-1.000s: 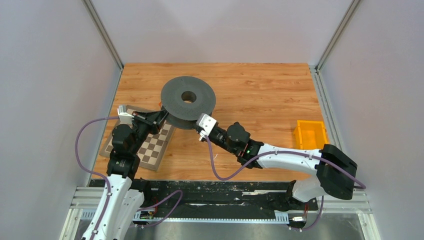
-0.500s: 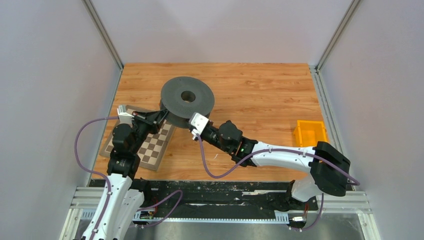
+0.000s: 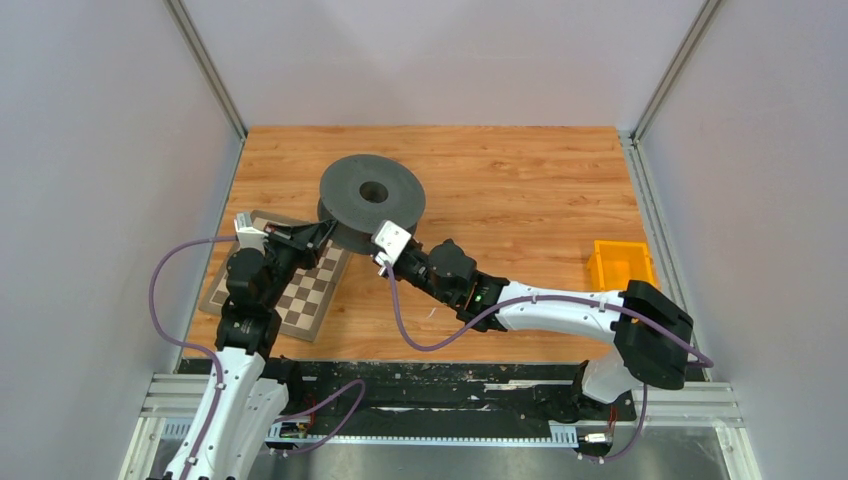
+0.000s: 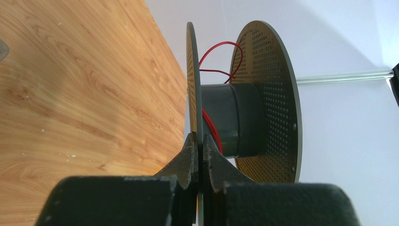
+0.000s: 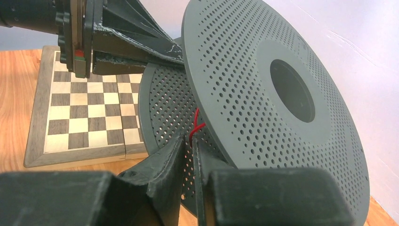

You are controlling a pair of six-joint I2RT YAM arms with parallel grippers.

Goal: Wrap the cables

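A black perforated spool is held tilted above the wooden table; it also shows in the left wrist view and the right wrist view. A thin red cable loops loosely between its two flanges round the hub. My left gripper is shut on the edge of one flange, at the spool's left side. My right gripper sits at the spool's near side, its fingers just opening beside the red cable between the flanges. In the top view its fingers are hidden under the upper flange.
A wooden chessboard lies under the left gripper, left of the spool; it also shows in the right wrist view. A yellow bin stands at the right edge. Grey walls close in three sides.
My right arm has swung left along the spool's near side, and its gripper has begun to open. The spool has shifted slightly left. The left gripper has kept its hold.
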